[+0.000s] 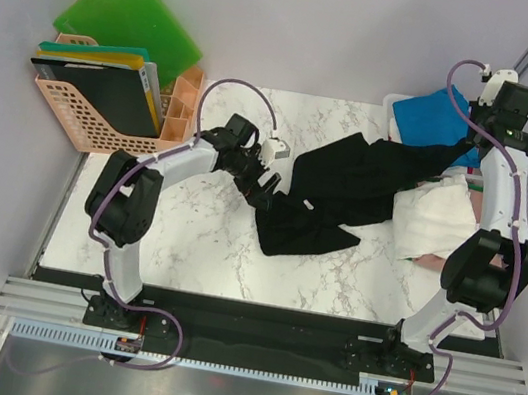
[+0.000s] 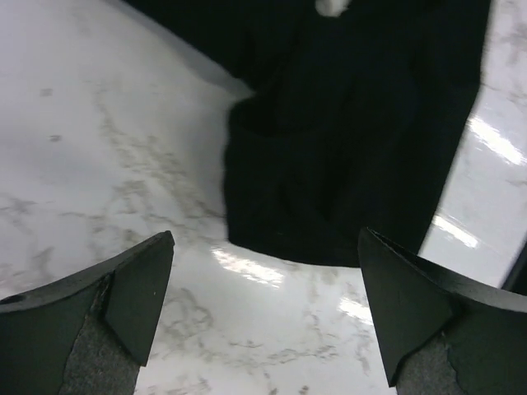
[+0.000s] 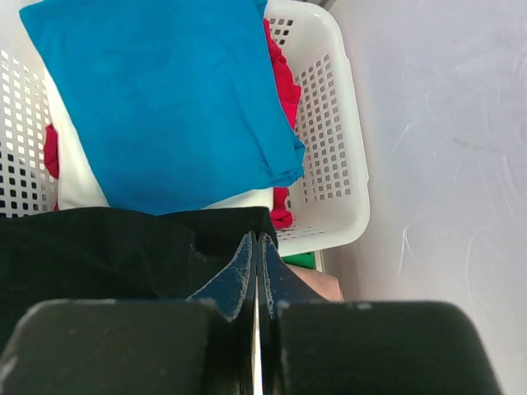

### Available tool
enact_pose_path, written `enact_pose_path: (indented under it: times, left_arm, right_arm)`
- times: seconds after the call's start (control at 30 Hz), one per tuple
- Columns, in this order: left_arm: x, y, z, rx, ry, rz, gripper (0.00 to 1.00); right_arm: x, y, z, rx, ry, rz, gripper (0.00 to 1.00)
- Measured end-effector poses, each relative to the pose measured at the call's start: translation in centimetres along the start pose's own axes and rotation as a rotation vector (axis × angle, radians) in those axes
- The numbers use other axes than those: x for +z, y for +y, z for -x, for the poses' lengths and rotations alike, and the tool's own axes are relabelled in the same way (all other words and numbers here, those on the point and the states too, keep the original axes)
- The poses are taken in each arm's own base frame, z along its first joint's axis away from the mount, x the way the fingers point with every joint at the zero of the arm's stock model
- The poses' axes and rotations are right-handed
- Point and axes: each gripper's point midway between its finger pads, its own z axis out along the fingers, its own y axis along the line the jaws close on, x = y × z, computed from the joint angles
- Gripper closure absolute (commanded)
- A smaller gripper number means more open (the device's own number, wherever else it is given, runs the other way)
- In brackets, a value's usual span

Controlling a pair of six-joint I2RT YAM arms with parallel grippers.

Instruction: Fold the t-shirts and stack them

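Top view: black t-shirt [image 1: 345,196] crumpled across middle of desk [image 1: 185,245], one end stretched toward white basket [image 1: 393,103]; blue t-shirt [image 1: 435,115] on top in basket; white t-shirt [image 1: 433,216] heaped at right.

Left wrist: left tool [image 2: 268,247] wide open, empty, over bare desk just short of black hem; cloth limp, light, will sag and bunch; take corners or shoulder seams.

Right wrist: right tool [image 3: 256,247] closed; looks pinched on black edge, contact hidden.
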Motion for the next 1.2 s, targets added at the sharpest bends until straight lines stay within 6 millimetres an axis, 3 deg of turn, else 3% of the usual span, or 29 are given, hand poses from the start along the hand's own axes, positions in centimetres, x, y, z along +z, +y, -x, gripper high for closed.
enact_pose_path:
  times: [0.17,0.37,0.5,0.67,0.97,1.2]
  left_arm:
    - [0.3,3.9,2.0,0.009,-0.021,0.166,0.0]
    - [2.7,6.3,2.7,-0.014,-0.02,0.187,0.0]
    - [4.2,6.1,1.3,-0.038,0.021,0.163,0.0]
    - [4.4,5.8,1.2,-0.03,0.024,0.164,0.0]
    - [1.8,4.6,-0.8,-0.038,0.041,0.175,0.0]
    - [0.5,3.0,-0.2,-0.024,0.011,0.149,0.0]
  right_arm:
    - [0.2,0.4,0.2,-0.001,-0.008,0.013,1.0]
    - [1.0,1.9,0.0,-0.015,0.0,0.038,1.0]
    - [1.3,2.6,-0.1,-0.025,0.006,0.047,1.0]
    - [1.4,2.5,-0.2,-0.03,0.007,0.047,1.0]
    - [1.7,3.3,-0.5,-0.036,0.006,0.057,1.0]
    - [1.7,4.1,-0.6,-0.044,0.008,0.071,1.0]
